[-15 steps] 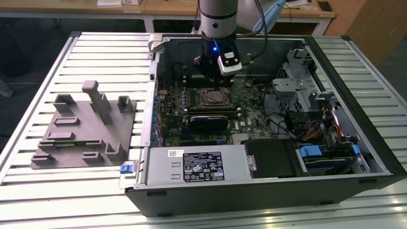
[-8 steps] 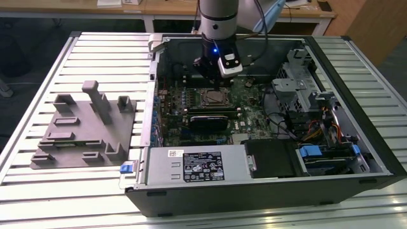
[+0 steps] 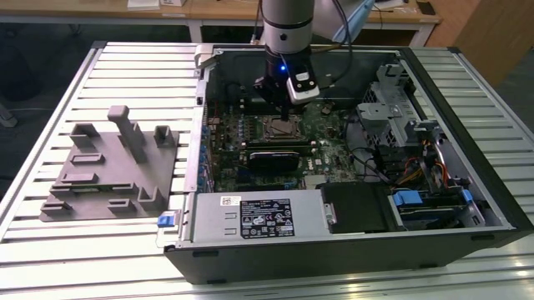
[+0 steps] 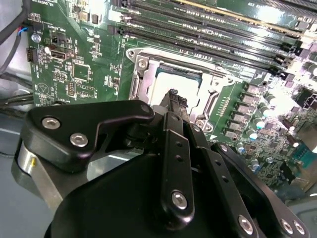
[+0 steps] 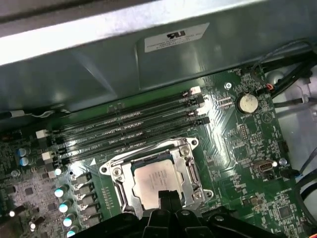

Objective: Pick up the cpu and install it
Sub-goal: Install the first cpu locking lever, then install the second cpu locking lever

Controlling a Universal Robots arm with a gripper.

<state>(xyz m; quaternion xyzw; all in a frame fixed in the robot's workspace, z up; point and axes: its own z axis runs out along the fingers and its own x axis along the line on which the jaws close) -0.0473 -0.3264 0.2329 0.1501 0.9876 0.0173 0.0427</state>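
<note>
One arm over one open case, and the gripper is down inside it, right above the socket. One cpu on show, and it's lying flat in that socket, silver top up, metal frame all around it. In both wrist views the fingertips sit pressed together with no gap between them, poised at the edge of the cpu; whether they actually touch it, I can't tell. Nothing is clamped between them. In the second wrist view the closed fingers point straight at the chip in the socket. Count the memory slots in the bank by the far wall: four long dark ones, side by side, just beside the socket on the green board, and all four look unfilled. One round coin battery sits further along the board. Inside the case there's also one black card just below the socket in the exterior view, one labelled power supply along the near wall, and a drive cage with blue tabs on the exterior view's right. Outside the case, on the slatted table, one grey fixture stands at the exterior view's left, well apart from the gripper; a long thin memory stick sits across two of its holders.
</note>
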